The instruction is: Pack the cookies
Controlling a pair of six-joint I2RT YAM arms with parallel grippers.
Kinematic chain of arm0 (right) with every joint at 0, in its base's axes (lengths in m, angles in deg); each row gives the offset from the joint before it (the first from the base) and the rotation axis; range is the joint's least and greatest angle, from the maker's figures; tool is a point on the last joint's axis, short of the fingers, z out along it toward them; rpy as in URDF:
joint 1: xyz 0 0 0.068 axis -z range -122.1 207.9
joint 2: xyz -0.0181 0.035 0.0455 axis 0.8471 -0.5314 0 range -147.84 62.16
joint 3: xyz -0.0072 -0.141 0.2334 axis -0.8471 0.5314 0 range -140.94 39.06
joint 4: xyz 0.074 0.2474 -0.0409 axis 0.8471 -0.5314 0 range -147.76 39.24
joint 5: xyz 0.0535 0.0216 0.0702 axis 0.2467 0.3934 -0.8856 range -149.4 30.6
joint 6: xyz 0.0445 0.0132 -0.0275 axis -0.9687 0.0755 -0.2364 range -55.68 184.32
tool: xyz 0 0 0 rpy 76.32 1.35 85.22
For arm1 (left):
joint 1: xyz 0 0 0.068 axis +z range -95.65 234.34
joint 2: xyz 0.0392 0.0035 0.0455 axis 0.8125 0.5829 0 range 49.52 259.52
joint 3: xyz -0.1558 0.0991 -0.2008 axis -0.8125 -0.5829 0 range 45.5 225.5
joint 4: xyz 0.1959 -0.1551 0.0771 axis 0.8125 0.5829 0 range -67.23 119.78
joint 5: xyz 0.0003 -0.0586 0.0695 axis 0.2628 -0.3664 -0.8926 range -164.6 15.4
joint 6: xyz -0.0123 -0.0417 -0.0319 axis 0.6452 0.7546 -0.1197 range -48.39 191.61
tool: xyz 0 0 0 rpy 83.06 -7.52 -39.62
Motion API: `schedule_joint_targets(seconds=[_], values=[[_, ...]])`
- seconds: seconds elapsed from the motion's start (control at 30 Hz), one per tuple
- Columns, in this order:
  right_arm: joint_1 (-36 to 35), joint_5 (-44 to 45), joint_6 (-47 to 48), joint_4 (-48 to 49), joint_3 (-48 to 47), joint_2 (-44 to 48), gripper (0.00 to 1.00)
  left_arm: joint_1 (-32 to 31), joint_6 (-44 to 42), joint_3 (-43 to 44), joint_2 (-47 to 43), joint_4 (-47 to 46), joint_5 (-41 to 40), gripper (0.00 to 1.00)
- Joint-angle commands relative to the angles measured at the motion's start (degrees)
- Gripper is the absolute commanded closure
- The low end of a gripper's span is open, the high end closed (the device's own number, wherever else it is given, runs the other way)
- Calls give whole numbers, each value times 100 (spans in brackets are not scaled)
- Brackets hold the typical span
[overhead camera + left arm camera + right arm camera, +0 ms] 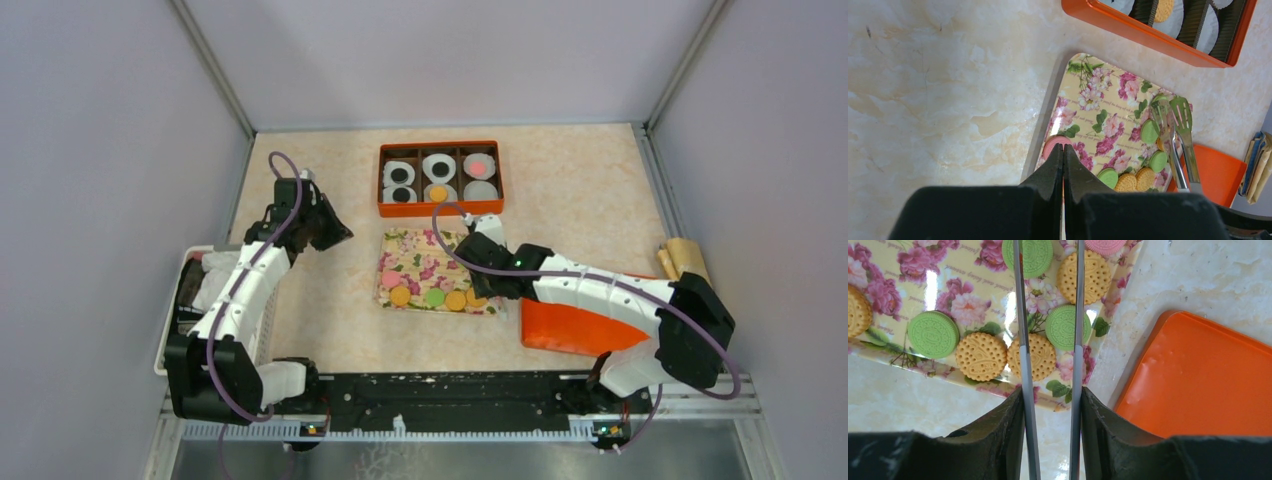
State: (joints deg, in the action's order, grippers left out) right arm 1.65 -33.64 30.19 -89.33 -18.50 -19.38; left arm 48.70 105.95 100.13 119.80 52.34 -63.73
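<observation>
The left arm (240, 290) rises from the lower left of the frame, its left gripper (1063, 167) pressed fully closed, empty. The right arm (590, 288) stretches from the lower right toward centre, its right gripper (1050, 400) clamping 2 blades of tongs (1020, 315).

White basket (168, 340) sits left; orange lid (565, 325) lies right.

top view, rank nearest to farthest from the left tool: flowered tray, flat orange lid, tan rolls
1. flowered rectangular tray, just right of the left tool
2. flat orange lid, front right
3. tan rolls, far right edge
</observation>
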Motion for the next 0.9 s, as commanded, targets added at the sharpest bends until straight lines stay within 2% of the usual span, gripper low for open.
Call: schedule_joint_targets(seconds=[0.0,0.07,0.13,0.47,0.87], values=[[-53,95,14,125,-400,175,86,29,-25,-27,-10,-188,-20,100],[-52,167,68,115,-521,267,96,29,-27,-27,-14,-188,-9,100],[-52,281,136,85,-679,368,100,31,-16,-31,-21,-197,-7,100],[2,799,487,-120,-1604,291,100,29,-24,-32,-37,-196,-22,100],[1463,209,1160,601,-2149,-679,100,29,-55,3,52,-210,-99,100]])
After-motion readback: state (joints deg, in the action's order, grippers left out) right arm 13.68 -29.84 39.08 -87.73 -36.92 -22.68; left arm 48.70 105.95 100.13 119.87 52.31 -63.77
